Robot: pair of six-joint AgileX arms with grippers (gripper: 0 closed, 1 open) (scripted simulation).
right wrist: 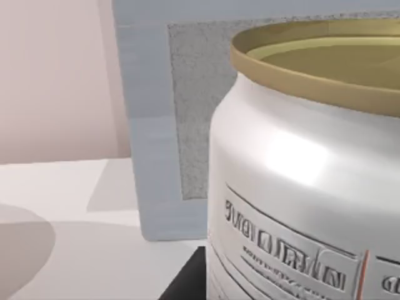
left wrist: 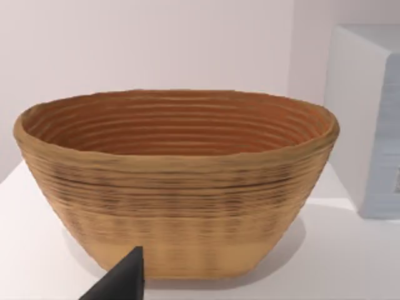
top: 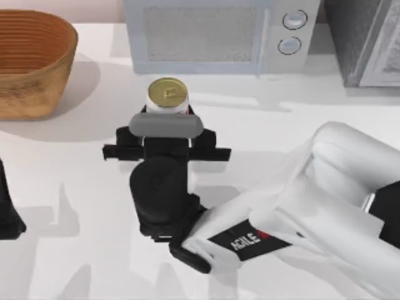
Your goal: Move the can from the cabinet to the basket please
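White table (top: 75, 206) carries the basket (top: 31, 62) at far left and the microwave (top: 219, 34) at back — in front of it the right gripper (top: 167, 115) clamps the upright can (top: 167, 94)

Right gripper (top: 167, 112) clamped around the can (top: 167, 94), arm reaching in from right. Left arm (top: 9, 212) parked well left of can.

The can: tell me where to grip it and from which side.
Grip the can around its straight white side wall below the gold rim, coming in level from the table's near edge, as the right tool is placed. It stands upright, and the microwave blocks the far side.
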